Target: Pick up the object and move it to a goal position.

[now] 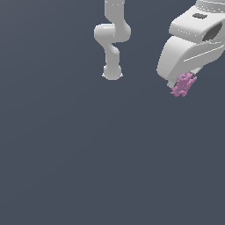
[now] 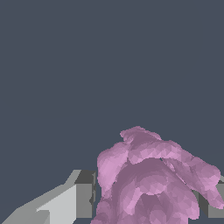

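Observation:
The object (image 1: 183,85) is a small pink-purple knobbly piece held at the tip of my white gripper (image 1: 181,83) at the upper part of the exterior view's right. The gripper hangs well above the dark grey floor. In the wrist view the object (image 2: 151,179) fills the space between my two grey fingers (image 2: 83,194), which press on it from both sides. The second finger shows only as a sliver at the picture's edge. The gripper is shut on the object.
The arm's white base and lower links (image 1: 112,37) stand at the upper middle of the exterior view. The dark grey floor (image 1: 88,154) spreads all around with nothing else seen on it.

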### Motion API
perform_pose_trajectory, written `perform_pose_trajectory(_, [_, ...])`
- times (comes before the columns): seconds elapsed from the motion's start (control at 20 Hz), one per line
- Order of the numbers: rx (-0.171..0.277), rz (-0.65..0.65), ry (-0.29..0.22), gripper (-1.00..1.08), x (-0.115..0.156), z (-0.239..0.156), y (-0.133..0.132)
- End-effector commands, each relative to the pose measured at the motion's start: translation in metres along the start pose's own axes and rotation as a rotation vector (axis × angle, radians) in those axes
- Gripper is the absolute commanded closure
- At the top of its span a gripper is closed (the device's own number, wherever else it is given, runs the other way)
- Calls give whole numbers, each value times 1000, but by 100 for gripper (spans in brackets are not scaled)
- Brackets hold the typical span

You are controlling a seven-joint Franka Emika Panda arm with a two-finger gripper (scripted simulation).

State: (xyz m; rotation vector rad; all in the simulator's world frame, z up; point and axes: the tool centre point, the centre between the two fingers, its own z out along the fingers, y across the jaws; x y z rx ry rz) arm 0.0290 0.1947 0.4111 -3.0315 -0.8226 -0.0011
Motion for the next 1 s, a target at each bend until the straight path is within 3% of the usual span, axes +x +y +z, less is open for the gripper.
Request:
perform_pose_trajectory(0.0, [0, 0, -1, 108, 5, -12, -3])
perform_pose_trajectory(0.95, [0, 0, -1, 108, 19, -45, -9])
